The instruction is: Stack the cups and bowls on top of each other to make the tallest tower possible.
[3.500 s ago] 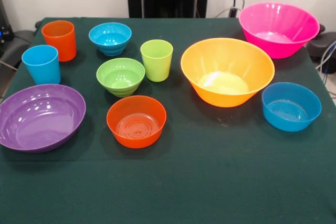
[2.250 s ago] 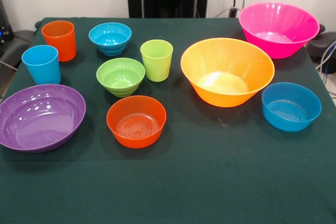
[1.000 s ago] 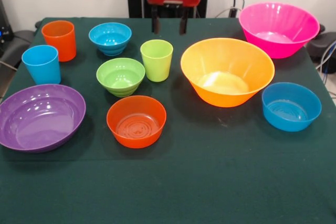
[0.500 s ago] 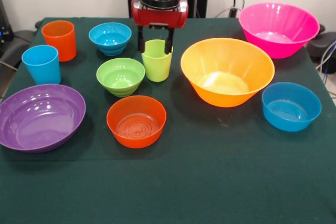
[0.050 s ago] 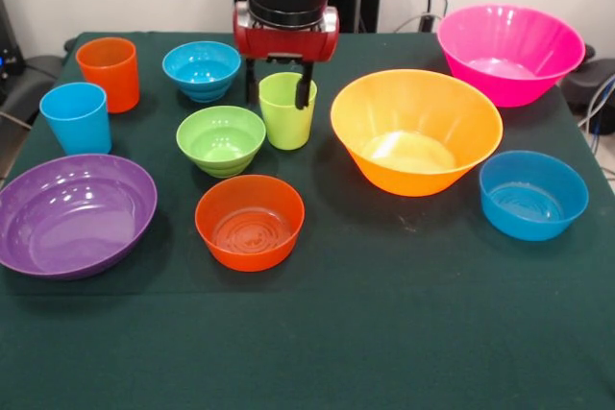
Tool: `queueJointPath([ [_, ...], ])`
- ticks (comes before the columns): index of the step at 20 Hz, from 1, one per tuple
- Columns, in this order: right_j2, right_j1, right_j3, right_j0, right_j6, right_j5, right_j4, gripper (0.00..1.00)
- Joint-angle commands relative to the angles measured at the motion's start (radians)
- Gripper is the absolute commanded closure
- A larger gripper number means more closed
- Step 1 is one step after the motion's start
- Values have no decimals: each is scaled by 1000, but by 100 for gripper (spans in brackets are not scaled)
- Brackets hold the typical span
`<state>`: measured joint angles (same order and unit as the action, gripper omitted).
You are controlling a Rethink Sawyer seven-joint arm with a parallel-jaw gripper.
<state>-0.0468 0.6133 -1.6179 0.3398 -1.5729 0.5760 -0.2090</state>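
A lime green cup (image 5: 286, 109) stands upright and open end up near the middle of a dark green worktop (image 5: 404, 333), with nothing stacked in it or on it yet. The red and black gripper (image 5: 278, 91) hangs directly over it, its two dark fingers spread apart and reaching down toward the cup's rim; whether they touch the plastic cannot be told from this angle. The cup looks like thin, glossy, rigid plastic, so it is probably very light, a little slippery, and likely to tip or slide if nudged off centre; a squeeze across the upper wall just below the rim seems the natural hold. Just beside the cup sits a small green bowl (image 5: 221, 139), and behind that a small blue bowl (image 5: 202, 69). Toward the camera from these is a medium orange bowl (image 5: 250, 221). On the other side of the cup, near it, is a large yellow-orange bowl (image 5: 416, 130), with a medium blue bowl (image 5: 533, 194) and a large pink bowl (image 5: 510, 52) farther out. At the opposite end of the worktop stand an orange cup (image 5: 109, 73) and a light blue cup (image 5: 76, 117), with a wide purple bowl (image 5: 75, 213) close by.
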Motion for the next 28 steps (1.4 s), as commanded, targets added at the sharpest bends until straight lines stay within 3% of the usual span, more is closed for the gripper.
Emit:
queueJointPath([
  [1, -102, -40, 95, 8, 127, 87, -90, 0],
  [10, -74, -77, 119, 3, 102, 131, -108, 0],
  [17, -60, -20, 89, 25, 73, 136, -86, 0],
  [20, -52, -8, 76, 41, 57, 92, -89, 0],
  [24, -35, 21, 58, 62, 64, 126, -90, 0],
  [28, -41, 4, 69, 95, 66, 126, -86, 0],
])
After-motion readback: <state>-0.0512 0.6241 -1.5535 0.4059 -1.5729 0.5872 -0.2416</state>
